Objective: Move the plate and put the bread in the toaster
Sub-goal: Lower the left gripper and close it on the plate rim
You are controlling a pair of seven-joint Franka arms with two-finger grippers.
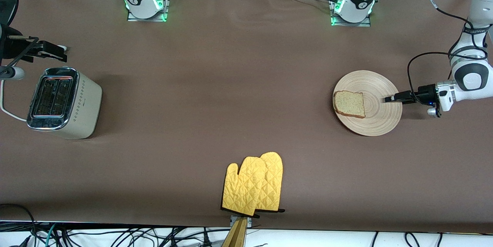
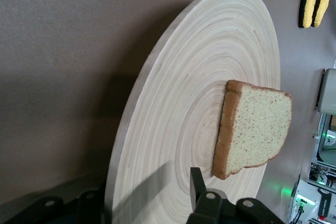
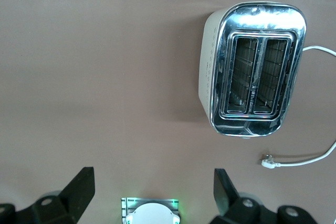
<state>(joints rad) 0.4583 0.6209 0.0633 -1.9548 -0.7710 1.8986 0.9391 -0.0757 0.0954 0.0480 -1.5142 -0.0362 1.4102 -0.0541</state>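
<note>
Worktop (image 1: 238, 85): brown matte sheet covering the whole table, a few shallow creases near the edge where the arm bases stand. Cables run along the worktop edge nearest the front camera and between the two bases.

Plate (image 1: 379, 123): round, shallow, pale wood with concentric ring grain. It lies flat toward the left arm's end of the worktop, about midway between the base edge and the camera edge.

Bread (image 1: 349, 104): one squarish slice, pale speckled crumb, brown crust, lying flat on the part of the plate that faces the worktop's middle.

Toaster (image 1: 63, 102): cream-white body, chrome top, two slots, both empty in the right wrist view, dotted pattern on its side. It stands upright at the right arm's end of the worktop, with a white cord (image 1: 7, 110) trailing off that edge.

Oven mitts (image 1: 254, 185): yellow quilted pair, overlapping, at the middle of the camera-side edge.

Left gripper (image 1: 388, 99): low at the plate's rim on the side toward the left arm's end, one finger over the plate and one beneath the rim, jaws partly closed around it. Firm contact cannot be told.

Right gripper (image 1: 57, 49): in the air over the worktop beside the toaster, jaws wide, holding nothing.
</note>
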